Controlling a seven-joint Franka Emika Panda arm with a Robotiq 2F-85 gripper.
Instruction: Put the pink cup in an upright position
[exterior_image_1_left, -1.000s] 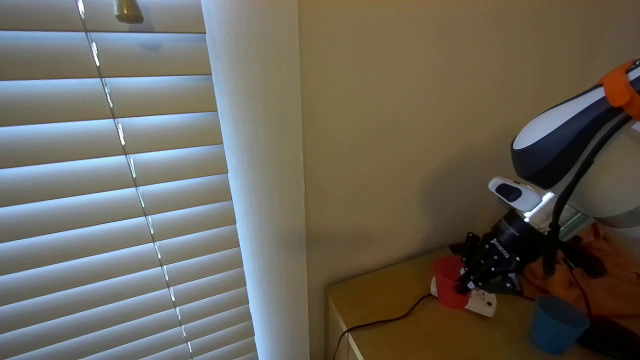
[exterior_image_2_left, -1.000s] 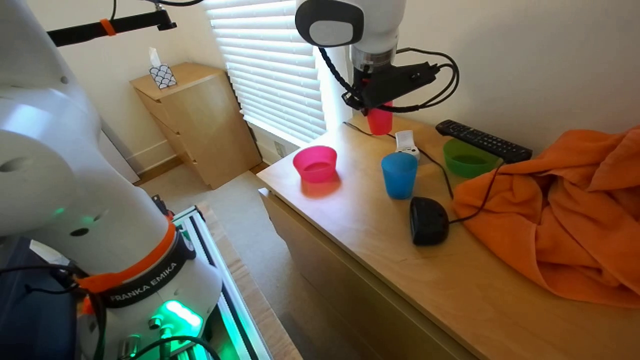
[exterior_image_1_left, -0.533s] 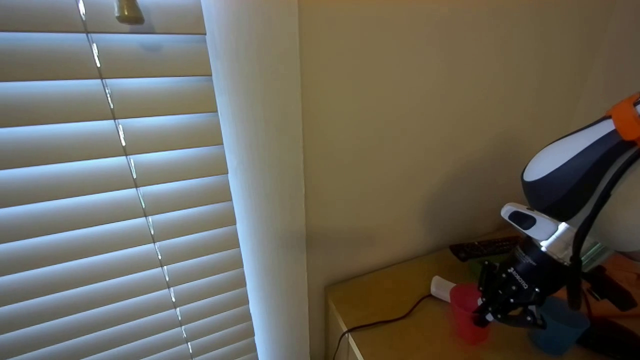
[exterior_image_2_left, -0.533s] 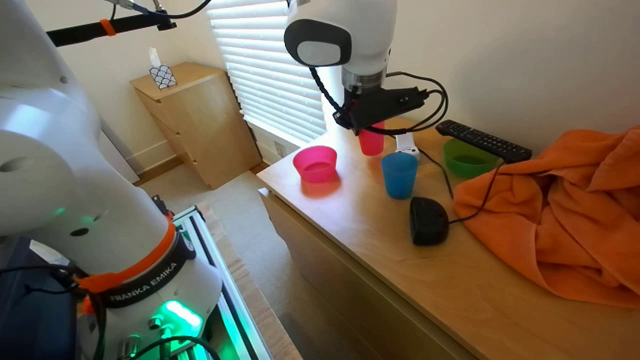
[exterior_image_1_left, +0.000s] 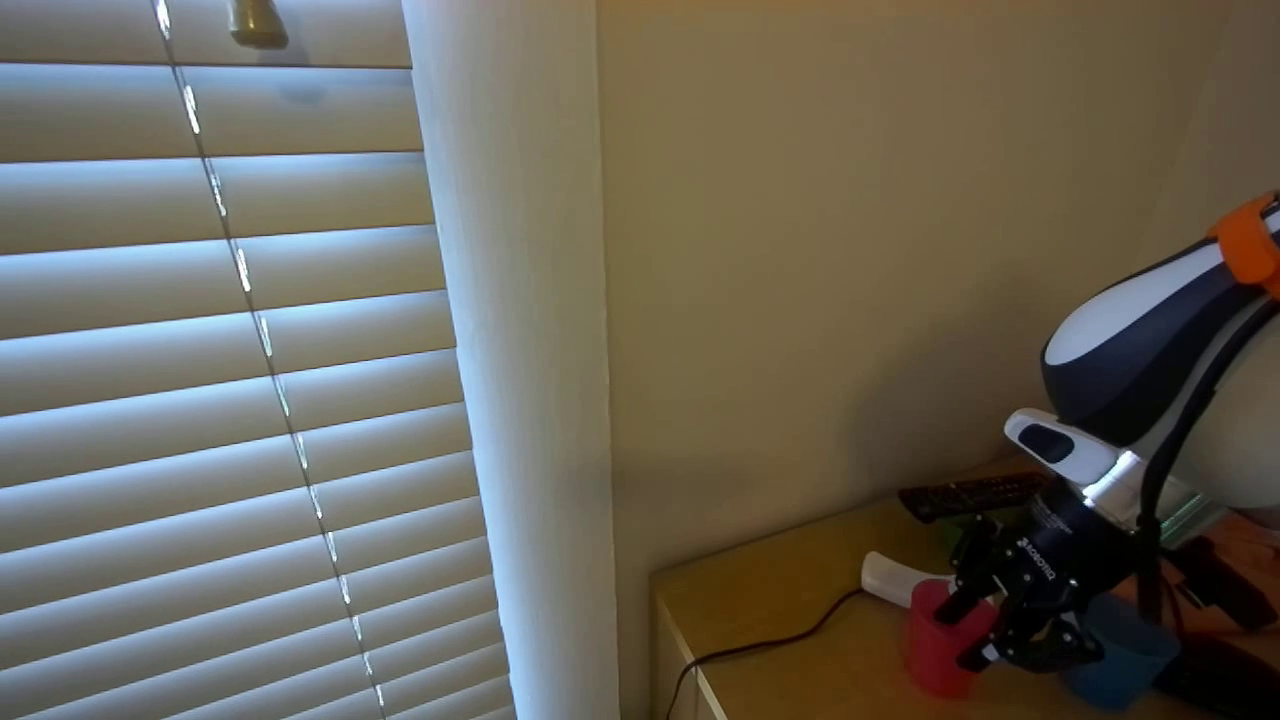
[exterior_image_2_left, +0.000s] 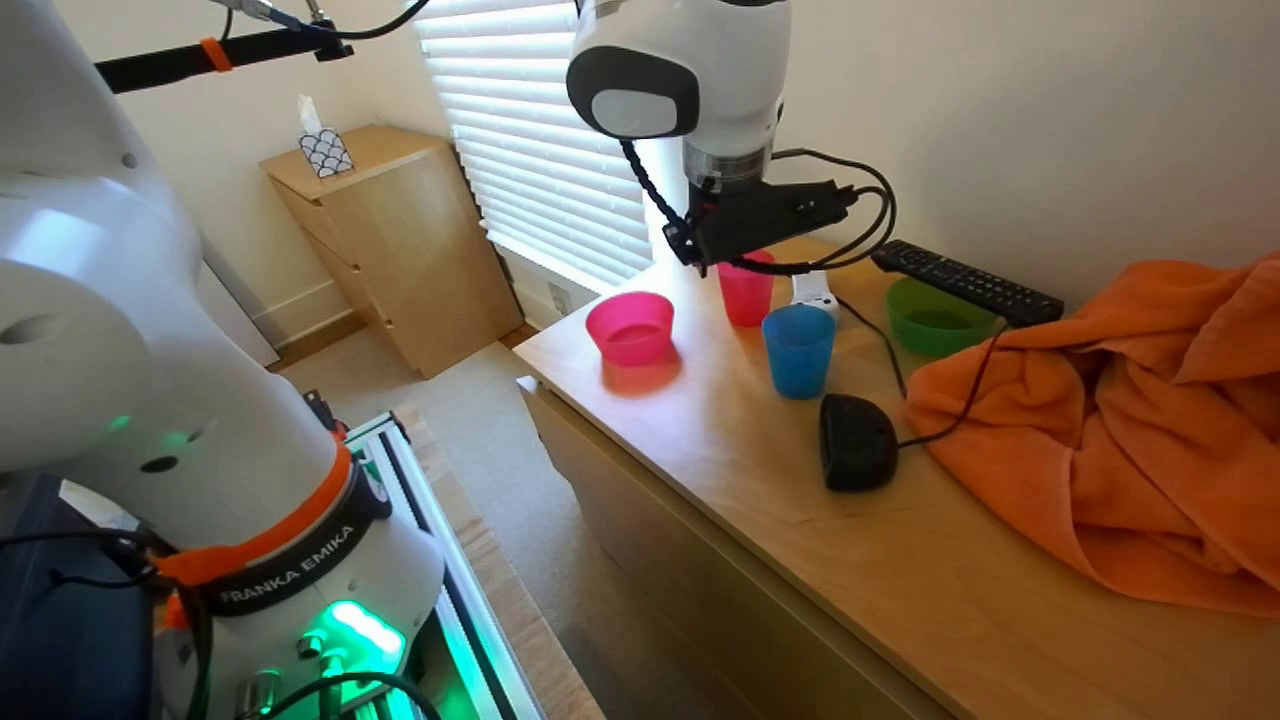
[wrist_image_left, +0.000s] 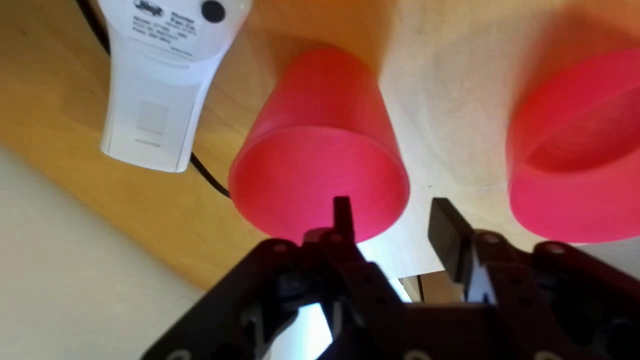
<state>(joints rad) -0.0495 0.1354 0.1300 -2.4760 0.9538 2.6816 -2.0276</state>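
Observation:
The pink cup (exterior_image_1_left: 932, 662) stands upright on the dresser top, mouth up, in both exterior views (exterior_image_2_left: 746, 296). In the wrist view the pink cup (wrist_image_left: 327, 92) shows its open mouth towards the camera. My gripper (wrist_image_left: 392, 201) is open, with a wide gap between its fingers. One finger overlaps the cup's mouth, and the other is outside the rim on the right. In an exterior view the gripper (exterior_image_1_left: 965, 637) is at the cup's rim. In the other view angle its fingers are hidden behind the wrist parts.
A white flat device (wrist_image_left: 155, 100) lies close beside the cup. A pink bowl (exterior_image_2_left: 628, 328) and a blue cup (exterior_image_2_left: 798, 352) stand nearby. Farther off are a black device (exterior_image_2_left: 857, 443), a green bowl (exterior_image_2_left: 925, 325), a remote (exterior_image_2_left: 965, 282) and an orange towel (exterior_image_2_left: 1110, 440). A cable crosses the top.
The pink cup has come down from above the white device onto the dresser top beside it, carried by my gripper. The fingers have since opened and let go of the rim.

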